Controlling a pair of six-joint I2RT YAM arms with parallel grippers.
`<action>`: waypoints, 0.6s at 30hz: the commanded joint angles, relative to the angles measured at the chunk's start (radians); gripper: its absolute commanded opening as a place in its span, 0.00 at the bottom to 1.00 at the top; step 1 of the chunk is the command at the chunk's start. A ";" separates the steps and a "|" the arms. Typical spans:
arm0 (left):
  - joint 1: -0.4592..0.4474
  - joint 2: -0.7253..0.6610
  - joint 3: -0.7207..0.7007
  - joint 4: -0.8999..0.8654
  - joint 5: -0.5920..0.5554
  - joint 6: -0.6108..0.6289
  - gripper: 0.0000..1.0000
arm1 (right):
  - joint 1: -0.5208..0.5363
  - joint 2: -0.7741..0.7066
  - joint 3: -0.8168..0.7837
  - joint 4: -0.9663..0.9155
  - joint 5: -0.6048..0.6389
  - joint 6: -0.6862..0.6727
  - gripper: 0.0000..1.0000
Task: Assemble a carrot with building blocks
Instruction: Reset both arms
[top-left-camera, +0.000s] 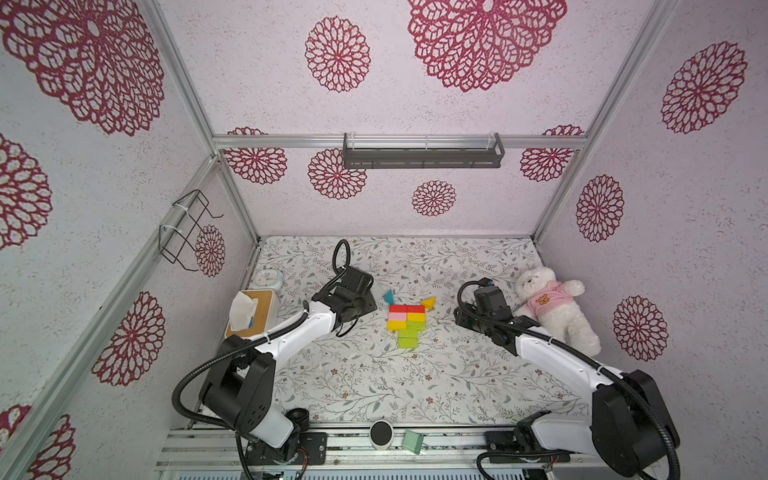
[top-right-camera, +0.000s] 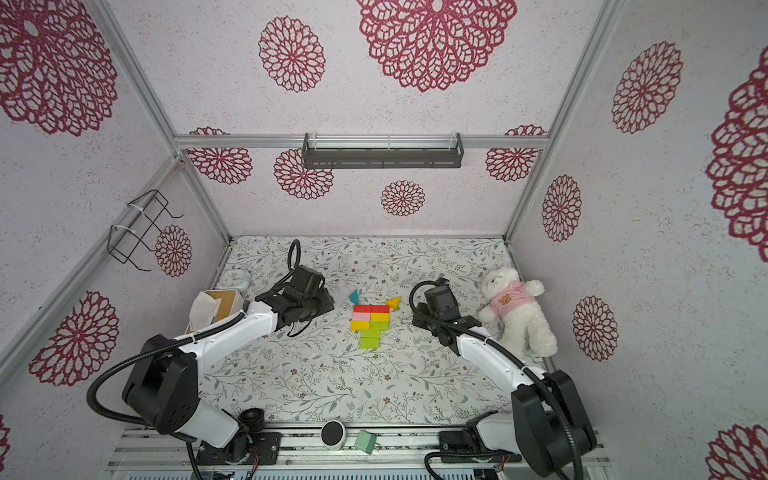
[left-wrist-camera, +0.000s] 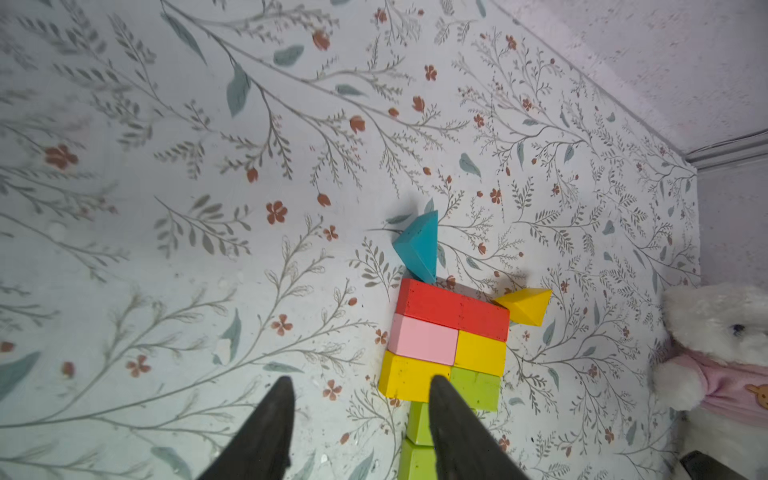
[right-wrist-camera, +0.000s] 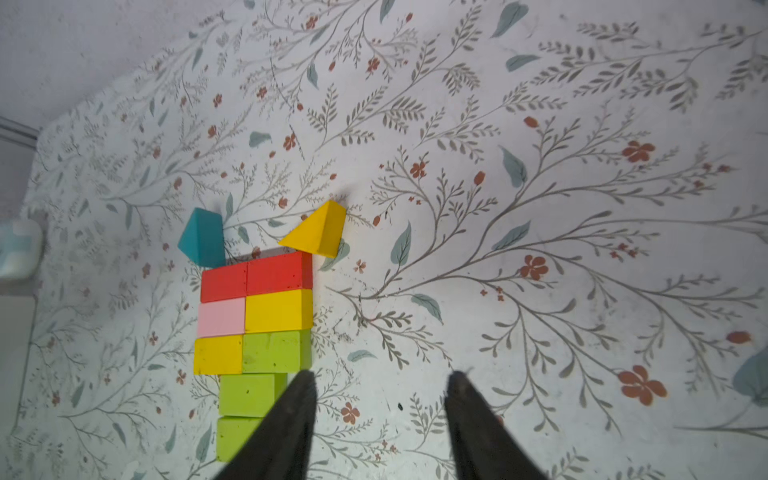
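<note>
Tapering red-pink-yellow-green carrot (top-left-camera: 407, 325), teal and yellow leaf triangles atop.

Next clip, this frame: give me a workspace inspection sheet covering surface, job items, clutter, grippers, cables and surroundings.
Surface: floral mat, flat, no spills seen.
Job's things: carrot lies flat mid-mat, with a red row, a pink-yellow row, a yellow-green row, then two single greens. The teal triangle and yellow triangle sit at the red row's outer corners.
Clutter: teddy bear, tissue box and clock at the mat's edges; pale green block on the front rail.
Grippers: left gripper and right gripper are both open and empty, flanking the carrot.
Cables: black hoses loop along both arms, away from the blocks.
Surroundings: patterned walls, grey shelf, wire rack.
</note>
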 joint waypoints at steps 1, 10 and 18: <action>0.010 -0.064 -0.014 -0.003 -0.140 0.070 0.62 | -0.043 -0.056 -0.008 0.001 0.015 -0.070 0.81; 0.097 -0.305 -0.173 0.124 -0.495 0.390 0.97 | -0.174 -0.124 -0.061 0.047 0.308 -0.293 0.95; 0.278 -0.298 -0.396 0.454 -0.555 0.584 0.97 | -0.325 -0.061 -0.161 0.303 0.438 -0.394 0.98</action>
